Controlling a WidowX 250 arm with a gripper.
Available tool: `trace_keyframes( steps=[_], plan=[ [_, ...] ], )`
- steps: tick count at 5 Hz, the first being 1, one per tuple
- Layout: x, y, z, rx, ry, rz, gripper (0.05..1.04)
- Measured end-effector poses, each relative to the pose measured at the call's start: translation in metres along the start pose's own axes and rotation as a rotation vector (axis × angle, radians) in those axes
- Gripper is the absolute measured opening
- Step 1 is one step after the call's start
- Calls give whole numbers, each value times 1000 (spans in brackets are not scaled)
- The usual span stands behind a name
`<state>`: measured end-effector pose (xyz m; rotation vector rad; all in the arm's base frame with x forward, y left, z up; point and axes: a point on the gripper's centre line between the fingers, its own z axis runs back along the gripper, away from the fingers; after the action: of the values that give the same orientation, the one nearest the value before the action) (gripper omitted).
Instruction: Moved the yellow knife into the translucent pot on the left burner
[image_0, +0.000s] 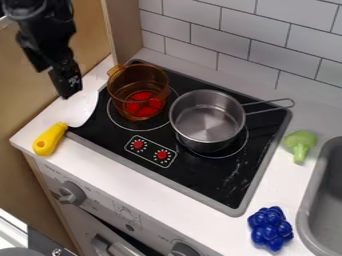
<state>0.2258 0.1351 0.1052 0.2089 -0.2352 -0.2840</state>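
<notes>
My gripper (53, 82) hangs at the upper left, above the far end of the knife's blade, with its fingers apart and nothing seen between them. The knife (50, 139) lies on the white counter left of the stove, its yellow handle toward the front and its broad white blade pointing back, beside the stove's edge. An amber translucent pot (119, 82) stands on the left burner, right of the gripper. The burner's red marking shows through it.
A metal saucepan (207, 117) sits on the right burner, its handle pointing right. Green broccoli (300, 144) and blue grapes (270, 228) lie on the right counter beside the grey sink (308, 215). A tiled wall (267, 47) rises behind; a wooden panel (23, 95) stands left.
</notes>
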Motion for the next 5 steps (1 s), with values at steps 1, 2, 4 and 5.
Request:
trace_keyframes(
  steps=[1, 2, 4, 5],
  plan=[
    [-5, -1, -11, 11, -30, 20, 999],
    [-15, -3, -23, -4, -35, 26, 999],
    [-29, -12, -45, -40, -58, 48, 999],
    [-39, -14, -58, -44, -76, 48, 999]
  ],
)
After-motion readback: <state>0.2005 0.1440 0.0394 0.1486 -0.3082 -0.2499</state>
